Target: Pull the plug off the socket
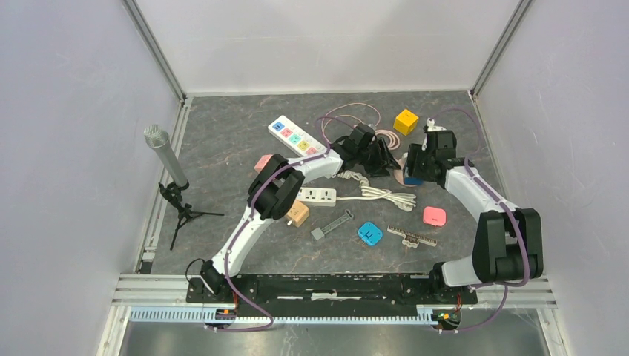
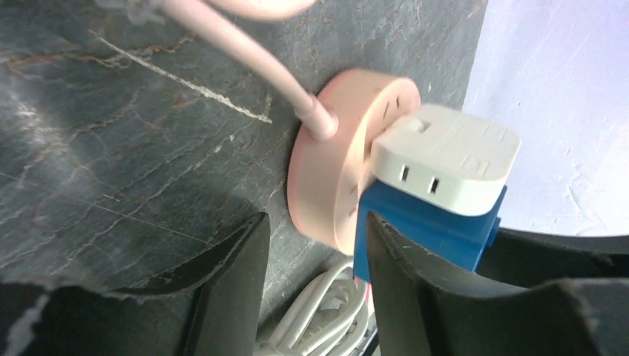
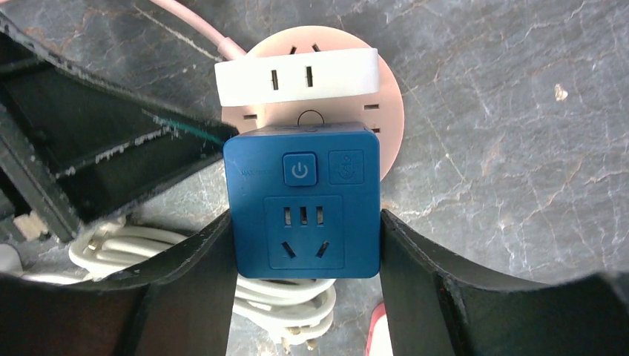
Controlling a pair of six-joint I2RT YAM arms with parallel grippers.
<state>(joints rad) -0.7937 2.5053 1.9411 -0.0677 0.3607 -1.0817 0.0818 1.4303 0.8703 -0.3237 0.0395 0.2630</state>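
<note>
To the left, the left gripper [image 2: 313,222] sits low over the dark, marble-veined tabletop [image 2: 111,148]. Its jaws are apart, with the rim of the round, pale-pink plastic socket [image 2: 326,178] between them. A gap shows beside one finger, so I judge that it brackets the socket and does not yet grip it.

The socket lies flat on the tabletop between the two arms' tips, with a pink cord [image 2: 245,59] leaving its side and a coiled white cable [image 3: 274,297] just beside it. Two things sit in its face: a flat white plastic adapter [image 3: 297,74] and, just beside that, the blue cube-shaped plastic plug [image 3: 303,196], fully seated.

To the right, the right gripper [image 3: 305,216] comes from above, its jaws pressed against two opposite sides of the blue plug.

The step in hand looks like securing the grasp, and the pull itself is not yet begun. The next move probably calls for the left jaws to pinch the socket and hold it down. The right arm would then draw the plug straight out along its pins, without tilting, so the white adapter stays undisturbed.
</note>
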